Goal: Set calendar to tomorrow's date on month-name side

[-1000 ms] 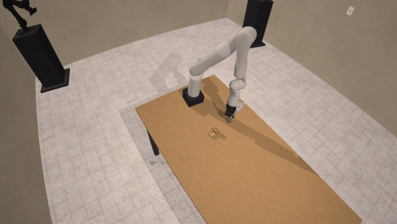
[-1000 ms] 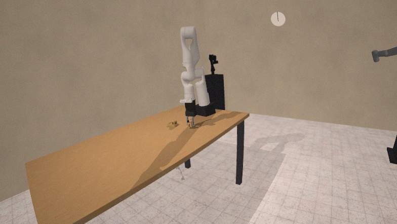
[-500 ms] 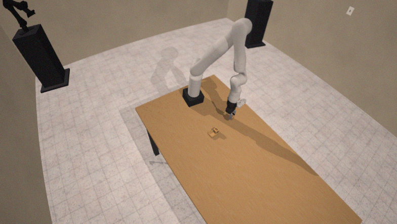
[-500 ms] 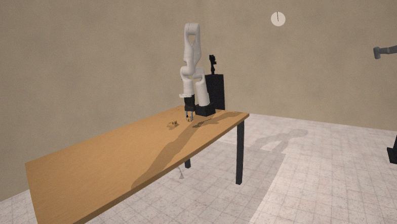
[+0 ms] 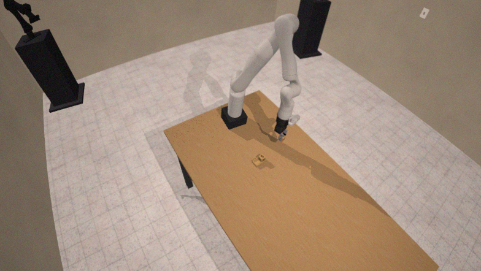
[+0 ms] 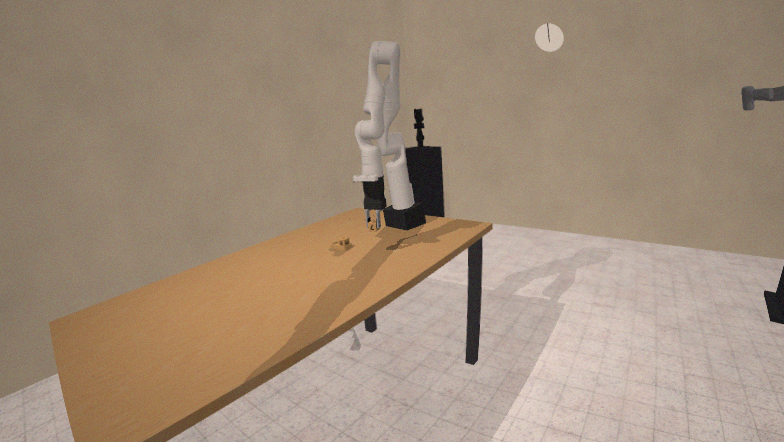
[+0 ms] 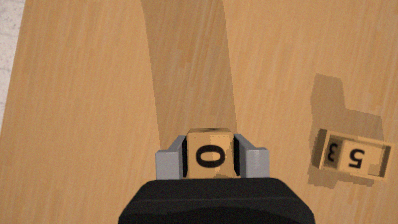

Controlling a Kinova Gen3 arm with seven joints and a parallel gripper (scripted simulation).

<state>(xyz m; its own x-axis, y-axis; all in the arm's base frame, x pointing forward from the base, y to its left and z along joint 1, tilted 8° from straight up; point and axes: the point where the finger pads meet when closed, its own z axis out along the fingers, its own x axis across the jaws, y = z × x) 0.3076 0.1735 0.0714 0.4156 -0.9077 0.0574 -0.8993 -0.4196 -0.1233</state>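
My gripper (image 5: 282,136) (image 6: 373,225) (image 7: 209,148) points down and is shut on a wooden cube (image 7: 224,140). It holds the cube a little above the table. In the wrist view a black 0 on the cube faces the camera, lying on its side. The small wooden tray (image 7: 389,162) (image 5: 256,164) rests on the table, at the right in the wrist view. The second cube (image 7: 369,159) is in it; its 5 faces the camera, upside down, and a shaded 3 shows beside it. No month's name is readable. The held cube's lower faces are hidden.
The wooden table (image 5: 303,208) (image 6: 192,329) carries the tray and the arm's black base (image 5: 234,118) (image 6: 404,215). In the top view the tray lies below and left of the gripper. The table's edge (image 7: 11,80) shows at the wrist view's left.
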